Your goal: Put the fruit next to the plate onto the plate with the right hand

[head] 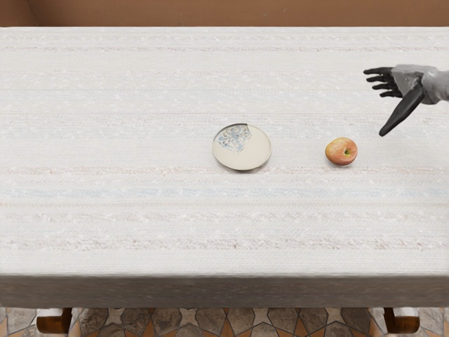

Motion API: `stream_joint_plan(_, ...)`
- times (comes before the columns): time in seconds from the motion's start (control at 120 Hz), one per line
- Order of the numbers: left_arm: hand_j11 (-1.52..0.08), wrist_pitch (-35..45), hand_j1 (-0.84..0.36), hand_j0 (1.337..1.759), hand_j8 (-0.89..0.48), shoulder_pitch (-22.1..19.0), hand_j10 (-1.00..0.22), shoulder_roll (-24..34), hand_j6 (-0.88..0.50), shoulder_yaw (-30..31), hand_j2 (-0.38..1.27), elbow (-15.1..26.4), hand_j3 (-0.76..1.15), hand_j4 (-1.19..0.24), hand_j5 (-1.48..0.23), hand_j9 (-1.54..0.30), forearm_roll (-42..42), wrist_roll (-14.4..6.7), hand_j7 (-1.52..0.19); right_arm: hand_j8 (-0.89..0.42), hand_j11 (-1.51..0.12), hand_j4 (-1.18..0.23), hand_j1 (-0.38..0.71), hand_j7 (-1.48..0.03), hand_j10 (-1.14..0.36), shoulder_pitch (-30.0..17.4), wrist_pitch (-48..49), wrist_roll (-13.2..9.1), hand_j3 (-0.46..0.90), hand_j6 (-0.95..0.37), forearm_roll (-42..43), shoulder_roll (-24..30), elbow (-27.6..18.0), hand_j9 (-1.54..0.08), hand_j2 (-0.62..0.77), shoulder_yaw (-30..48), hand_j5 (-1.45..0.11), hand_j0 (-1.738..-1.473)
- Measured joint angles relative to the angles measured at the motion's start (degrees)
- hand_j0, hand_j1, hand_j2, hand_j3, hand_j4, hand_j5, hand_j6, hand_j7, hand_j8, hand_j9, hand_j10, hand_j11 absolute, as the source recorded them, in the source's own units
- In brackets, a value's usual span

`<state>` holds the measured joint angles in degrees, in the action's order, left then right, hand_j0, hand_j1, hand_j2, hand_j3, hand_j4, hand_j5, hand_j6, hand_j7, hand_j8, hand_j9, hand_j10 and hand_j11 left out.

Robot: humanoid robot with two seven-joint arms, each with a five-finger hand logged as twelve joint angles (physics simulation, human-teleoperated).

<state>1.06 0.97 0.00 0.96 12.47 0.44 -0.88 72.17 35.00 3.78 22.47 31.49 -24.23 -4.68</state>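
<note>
shows the right hand coming in from the right edge, over the far right part of the table. open, dark fingers spread toward the left, thumb slanting down and left, gripping nothing. finds the apple, red and yellow, resting on the pale striped cloth below and left of that hand, clearly apart from it. puts the plate near the table's middle, to the left of the apple, near but not touching; round, pale, with a blue-grey pattern on its upper left part. reveals tiled floor and wooden legs along the bottom edge.
</note>
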Motion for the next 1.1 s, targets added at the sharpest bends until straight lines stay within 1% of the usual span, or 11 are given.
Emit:
stream_joint_plan(0.2, 0.00, 0.0, 0.35, 1.658, 0.00, 0.0, 0.00, 0.0, 0.00, 0.0, 0.00, 0.0, 0.00, 0.00, 0.00, 0.00, 0.0, 0.0, 0.00, -0.02, -0.03, -0.02, -0.33, -0.03, -0.02, 0.3, 0.0, -0.7, 0.00, -0.02, 0.3, -0.2, 0.1, -0.03, 0.00, -1.7, -0.03, -1.658)
stream_joint_plan(0.25, 0.00, 0.0, 0.35, 1.658, 0.00, 0.0, 0.00, 0.0, 0.00, 0.0, 0.00, 0.0, 0.00, 0.00, 0.00, 0.00, 0.0, 0.0, 0.00, -0.02, -0.03, -0.02, -0.33, -0.03, -0.02, 1.1, 0.0, -5.1, 0.00, -0.02, 0.3, -0.3, -0.7, -0.03, 0.00, -1.9, -0.03, -1.658)
stream_joint_plan(0.367, 0.00, 0.0, 0.35, 1.658, 0.00, 0.0, 0.00, 0.0, 0.00, 0.0, 0.00, 0.0, 0.00, 0.00, 0.00, 0.00, 0.0, 0.0, 0.00, -0.02, -0.03, -0.02, -0.32, -0.03, -0.02, 5.7, 0.0, -17.3, 0.00, -0.02, 0.3, -0.1, -7.4, -0.03, 0.00, -1.8, -0.03, -1.658)
stream_joint_plan(0.433, 0.00, 0.0, 0.35, 1.658, 0.00, 0.0, 0.00, 0.0, 0.00, 0.0, 0.00, 0.0, 0.00, 0.00, 0.00, 0.00, 0.0, 0.0, 0.00, -0.02, -0.03, -0.02, -0.32, -0.03, -0.02, 9.9, 0.0, -23.8, 0.00, -0.02, 1.2, 1.7, -14.1, -0.03, 0.00, -1.7, -0.03, -1.658)
stream_joint_plan(0.492, 0.00, 0.0, 0.35, 1.658, 0.00, 0.0, 0.00, 0.0, 0.00, 0.0, 0.00, 0.0, 0.00, 0.00, 0.00, 0.00, 0.0, 0.0, 0.00, -0.02, -0.03, -0.02, -0.32, -0.03, -0.02, 13.4, 0.0, -27.5, 0.00, -0.02, 4.0, 4.1, -22.3, -0.03, 0.00, -1.6, -0.03, -1.658)
stream_joint_plan(0.558, 0.00, 0.0, 0.35, 1.658, 0.00, 0.0, 0.00, 0.0, 0.00, 0.0, 0.00, 0.0, 0.00, 0.00, 0.00, 0.00, 0.0, 0.0, 0.00, -0.02, -0.03, -0.02, -0.32, -0.03, -0.02, 15.7, 0.0, -30.2, 0.00, -0.02, 6.5, 6.8, -30.5, -0.03, 0.00, -1.5, -0.03, -1.658)
stream_joint_plan(0.667, 0.00, 0.0, 0.35, 1.658, 0.00, 0.0, 0.00, 0.0, 0.00, 0.0, 0.00, 0.0, 0.00, 0.00, 0.00, 0.00, 0.0, 0.0, 0.00, -0.02, -0.03, -0.02, -0.32, -0.03, -0.02, 17.0, -1.8, -32.2, 0.00, -0.03, 12.0, 12.3, -44.5, -0.03, 0.00, -0.2, -0.03, -1.658)
stream_joint_plan(0.75, 0.00, 0.0, 0.35, 1.658, 0.00, 0.0, 0.00, 0.0, 0.00, 0.0, 0.00, 0.0, 0.00, 0.00, 0.00, 0.00, 0.0, 0.0, 0.00, -0.02, -0.03, -0.02, -0.32, -0.03, -0.02, 15.1, -9.7, -32.8, 0.00, -0.03, 17.1, 13.8, -50.6, -0.03, 0.00, 0.1, -0.03, -1.658)
stream_joint_plan(0.867, 0.00, 0.0, 0.35, 1.658, 0.00, 0.0, 0.00, 0.0, 0.00, 0.0, 0.00, 0.0, 0.00, 0.00, 0.00, 0.00, 0.0, 0.0, 0.00, -0.03, -0.03, -0.03, -0.32, -0.03, -0.03, 11.6, -20.0, -33.1, 0.00, -0.03, 21.7, 12.7, -54.0, -0.03, 0.00, 0.2, -0.03, -1.658)
stream_joint_plan(0.975, 0.00, 0.0, 0.35, 1.658, 0.00, 0.0, 0.00, 0.0, 0.00, 0.0, 0.00, 0.0, 0.00, 0.00, 0.00, 0.00, 0.0, 0.0, 0.00, -0.03, -0.03, -0.03, -0.32, -0.03, -0.03, 5.9, -31.1, -33.2, 0.00, -0.03, 27.8, 11.1, -56.4, -0.03, 0.00, 0.2, -0.03, -1.658)
stream_joint_plan(1.1, 0.00, 0.0, 0.35, 1.658, 0.00, 0.0, 0.00, 0.0, 0.00, 0.0, 0.00, 0.0, 0.00, 0.00, 0.00, 0.00, 0.0, 0.0, 0.00, -0.03, -0.03, -0.03, -0.32, -0.03, -0.03, 2.2, -36.6, -33.2, 0.00, -0.03, 30.5, 10.4, -57.0, -0.03, 0.00, 0.2, -0.03, -1.658)
